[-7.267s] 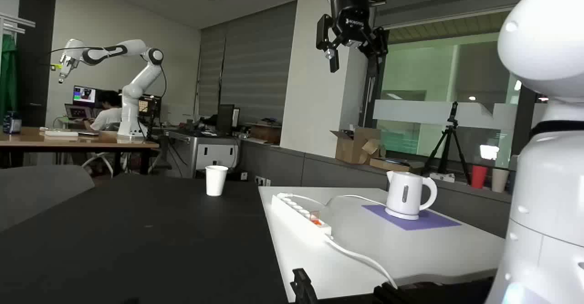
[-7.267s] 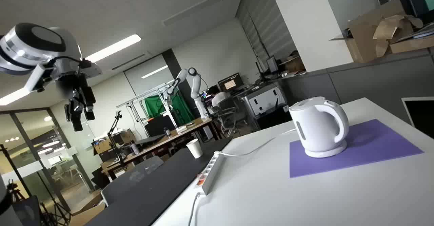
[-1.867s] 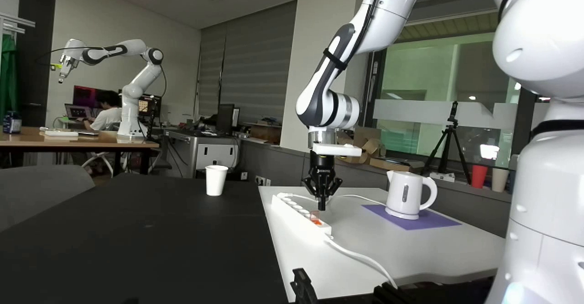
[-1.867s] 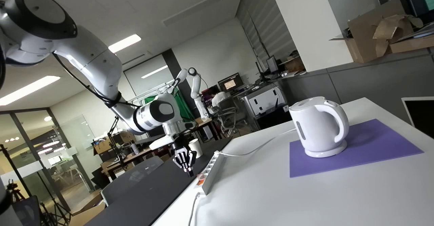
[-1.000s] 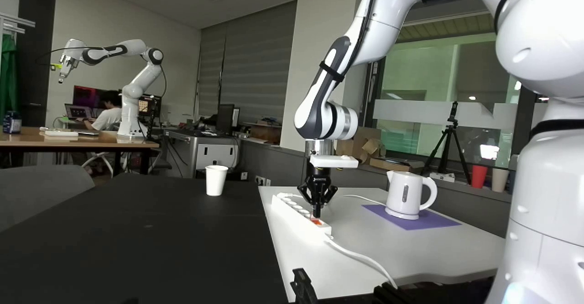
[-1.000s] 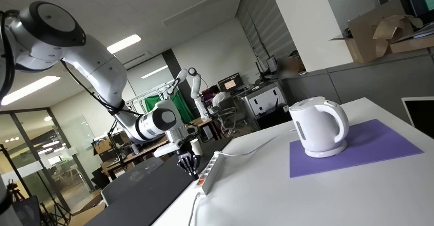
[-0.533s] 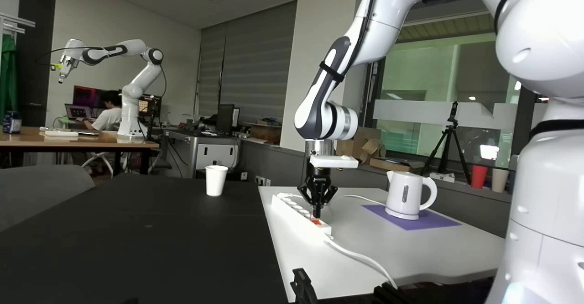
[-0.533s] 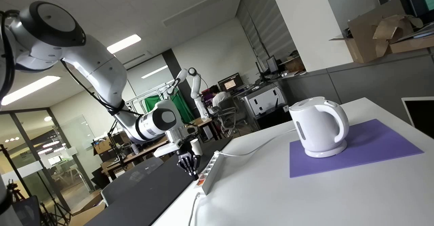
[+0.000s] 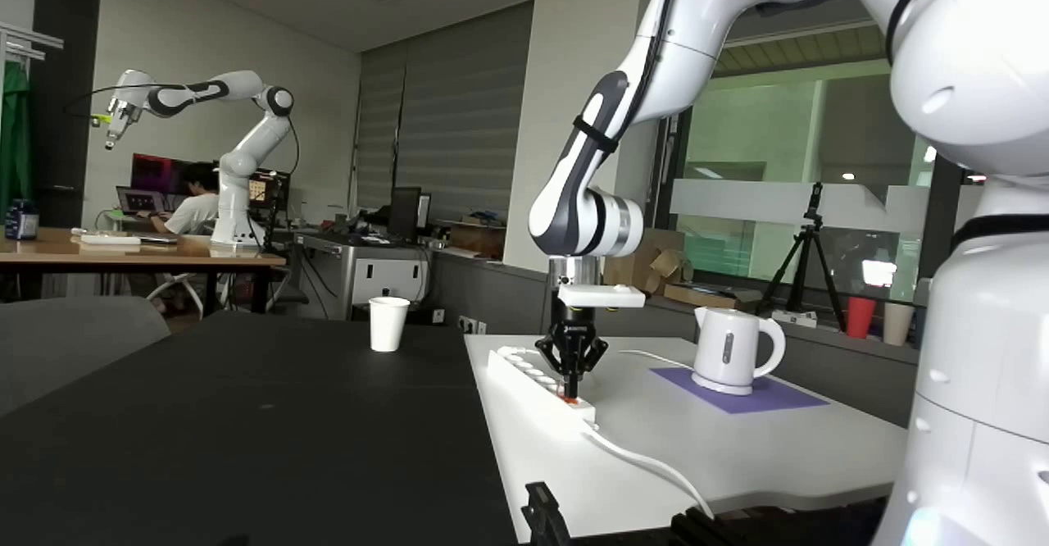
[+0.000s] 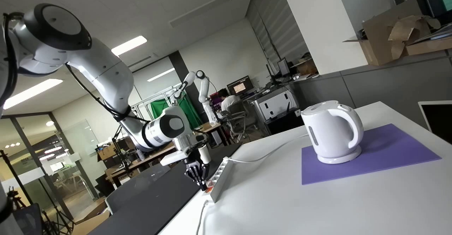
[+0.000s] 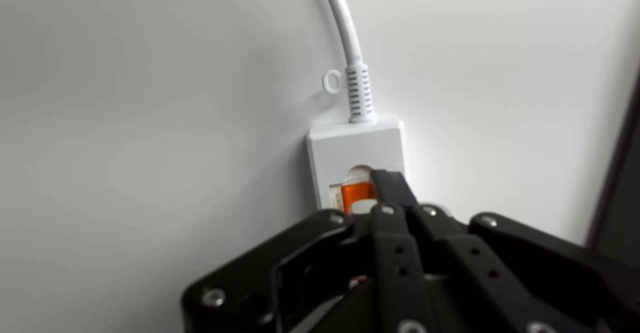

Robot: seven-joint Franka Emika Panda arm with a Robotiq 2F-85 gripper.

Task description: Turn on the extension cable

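The extension cable, a long white power strip, lies on the white table in both exterior views. Its cord end fills the middle of the wrist view, where an orange switch shows beneath a clear cover. My gripper points down with its two fingers pressed together and nothing between them. The fingertips overlap the right side of the switch in the wrist view. In an exterior view the gripper reaches down to the switch end of the strip; whether it presses the switch I cannot tell.
A white kettle stands on a purple mat, to one side of the strip. The strip's white cord runs toward the robot base. A black table adjoins the white one and carries a white paper cup.
Seven seconds ago my gripper hung high with its jaws apart; it has since shut and come down to the strip. Over the last half second it has sunk slightly, onto the switch area.
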